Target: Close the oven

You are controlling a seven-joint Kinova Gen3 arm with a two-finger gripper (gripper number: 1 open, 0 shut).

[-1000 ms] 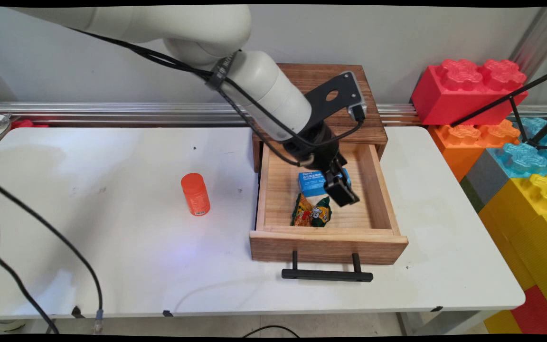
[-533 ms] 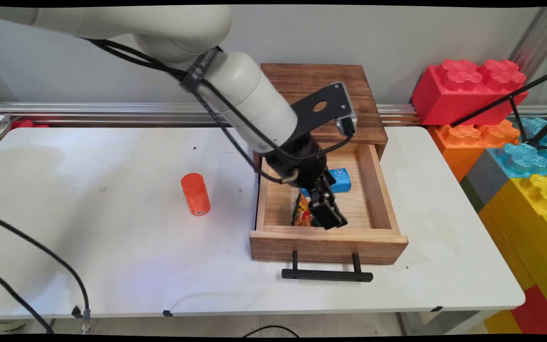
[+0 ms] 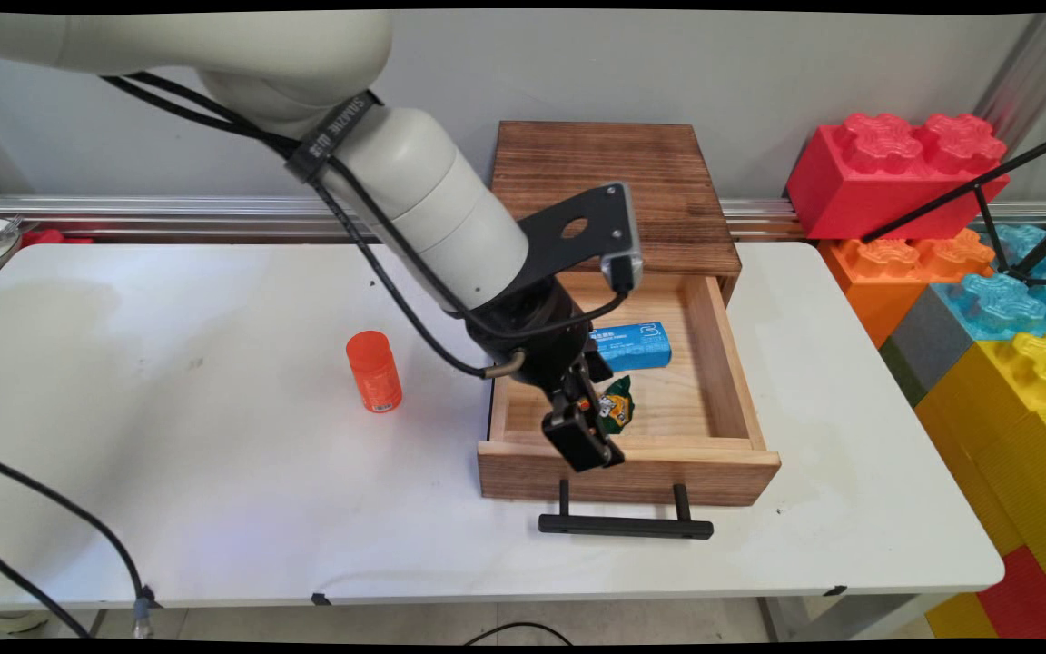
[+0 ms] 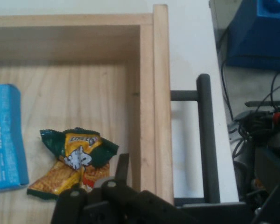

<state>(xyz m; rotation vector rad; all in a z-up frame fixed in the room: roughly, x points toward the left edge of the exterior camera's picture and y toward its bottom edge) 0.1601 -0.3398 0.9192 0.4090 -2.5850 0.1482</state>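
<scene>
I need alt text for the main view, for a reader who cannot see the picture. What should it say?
A white robot arm's black gripper hangs over the front edge of an open wooden drawer on a white table. Inside the drawer lie a snack packet and a blue box. An orange bottle stands on the table to the drawer's left.

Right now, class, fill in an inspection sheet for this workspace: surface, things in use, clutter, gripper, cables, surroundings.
Surface: white table, bare around the drawer.
Things in use: open wooden drawer with black bar handle; inside lie a blue rectangular box and a crumpled green-and-yellow snack packet.
Clutter: orange plastic bottle upright, left of the drawer.
Gripper: black two-finger gripper above the drawer's front edge, beside the packet, holding nothing; finger state unclear.
Cables: black cables hang over the table's left side.
Surroundings: big toy bricks stacked at right; grey wall behind.
</scene>
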